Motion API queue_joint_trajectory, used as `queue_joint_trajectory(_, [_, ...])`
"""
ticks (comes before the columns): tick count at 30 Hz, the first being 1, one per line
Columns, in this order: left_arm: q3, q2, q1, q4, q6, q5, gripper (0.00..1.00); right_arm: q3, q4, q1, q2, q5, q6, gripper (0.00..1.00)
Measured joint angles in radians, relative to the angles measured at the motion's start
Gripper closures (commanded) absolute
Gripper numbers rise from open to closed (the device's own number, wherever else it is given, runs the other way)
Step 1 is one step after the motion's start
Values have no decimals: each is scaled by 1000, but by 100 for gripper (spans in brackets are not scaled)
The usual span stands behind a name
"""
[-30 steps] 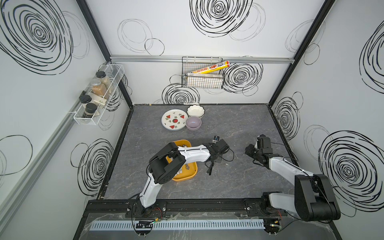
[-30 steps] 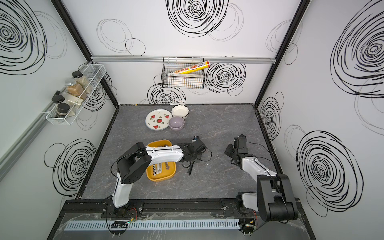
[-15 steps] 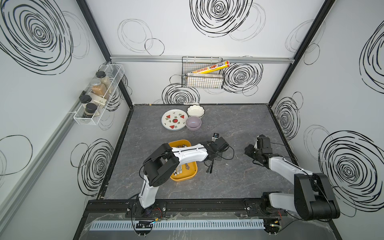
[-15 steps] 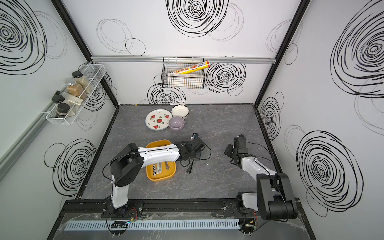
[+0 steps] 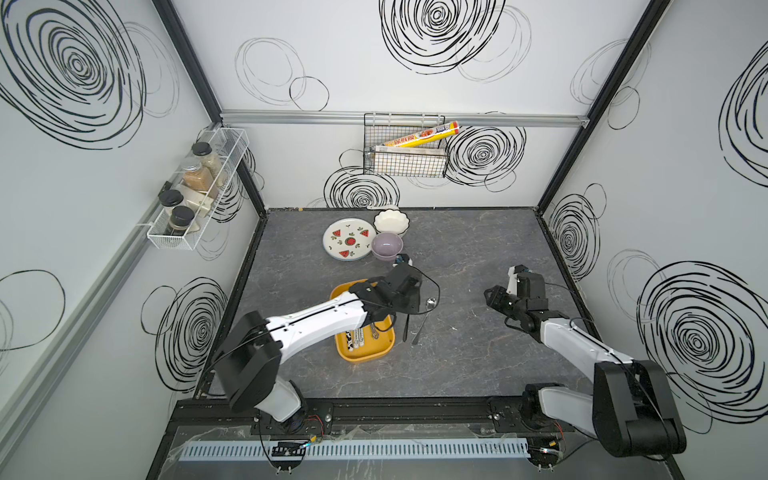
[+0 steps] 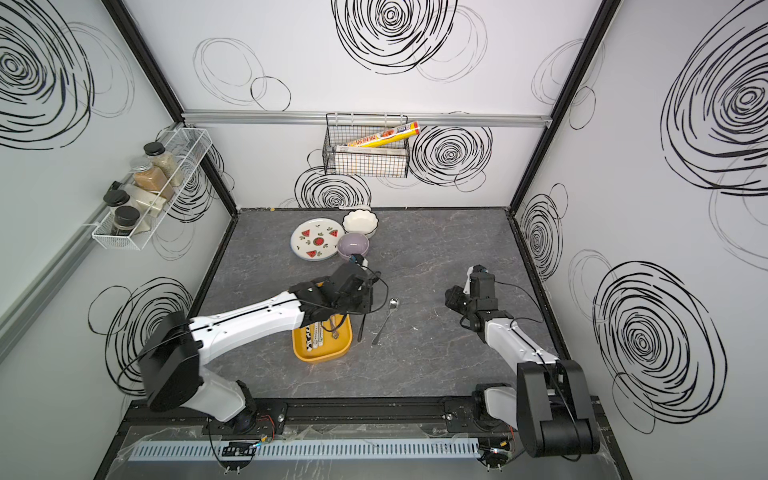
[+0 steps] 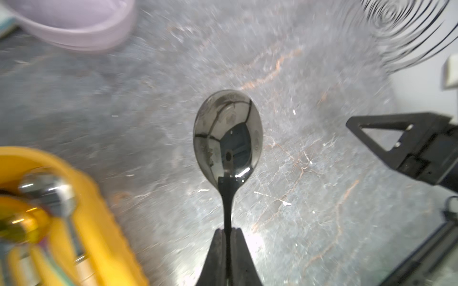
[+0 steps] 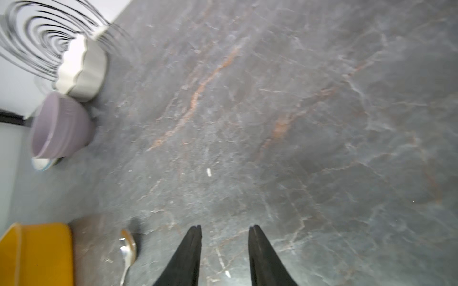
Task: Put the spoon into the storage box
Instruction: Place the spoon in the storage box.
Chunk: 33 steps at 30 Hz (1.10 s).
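Currently the left tool [image 7: 228, 231] pinches a silver spoon [image 7: 228, 133] by its handle, just behind the bowl. In both top views the spoon is outside the yellow storage box [image 5: 365, 353], just beside it over the grey counter [image 5: 478, 365]. The right tool [image 8: 225, 229], spread and empty, is well apart.

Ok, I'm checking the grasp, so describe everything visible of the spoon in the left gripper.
The spoon is shiny silver metal: an oval bowl mirroring its surroundings, on a slim straight handle. The fingers of the left gripper are shut on the handle just behind the bowl. It is outside the storage box, beside its edge nearer the right arm, bowl end pointing away from the robot.
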Motion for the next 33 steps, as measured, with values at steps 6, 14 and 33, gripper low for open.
queue_joint_trajectory(6, [-153,-269,144,-1,30,124,100,60,71,151,-98,-99,-11,61])
queue_joint_trajectory(14, [-193,-365,207,-19,76,225,100,252,121,386,-35,-147,-107,55])
queue_joint_trajectory(33, [-172,-222,206,9,114,189,100,558,-55,547,293,-195,268,49])
